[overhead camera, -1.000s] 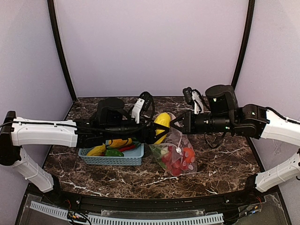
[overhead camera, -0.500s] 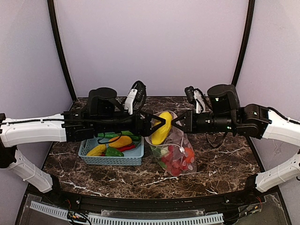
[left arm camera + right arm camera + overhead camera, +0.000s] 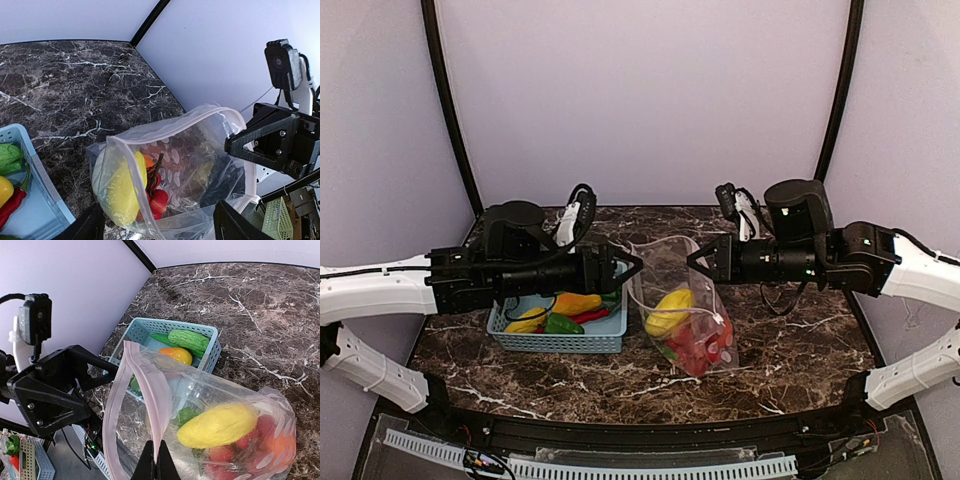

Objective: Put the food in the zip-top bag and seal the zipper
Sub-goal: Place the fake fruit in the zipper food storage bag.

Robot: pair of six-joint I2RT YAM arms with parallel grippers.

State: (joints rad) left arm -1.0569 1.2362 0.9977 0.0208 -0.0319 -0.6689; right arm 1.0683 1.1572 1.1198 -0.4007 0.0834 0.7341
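Observation:
The zip-top bag (image 3: 682, 300) stands open in the middle of the table with a yellow pepper (image 3: 667, 310) and red strawberries (image 3: 705, 345) inside. My right gripper (image 3: 691, 262) is shut on the bag's mouth edge and holds it up. In the right wrist view its fingertips (image 3: 159, 464) pinch the pinkish zipper (image 3: 150, 395), and the yellow pepper (image 3: 220, 425) lies below. My left gripper (image 3: 632, 268) is open and empty, just left of the bag's mouth. In the left wrist view the bag (image 3: 200, 150) gapes in front of it, with the yellow pepper (image 3: 122, 187) and strawberries (image 3: 160, 200) inside.
The light blue basket (image 3: 570, 340) sits left of the bag and holds yellow, green and red toy produce. The right wrist view shows the basket (image 3: 212, 342) with a cucumber (image 3: 187, 340) and an orange pepper (image 3: 175, 355). Walls close the back and sides.
My left gripper let go of the yellow pepper, which dropped into the bag, and the left arm pulled back to the left. The right gripper kept hold of the bag's edge.

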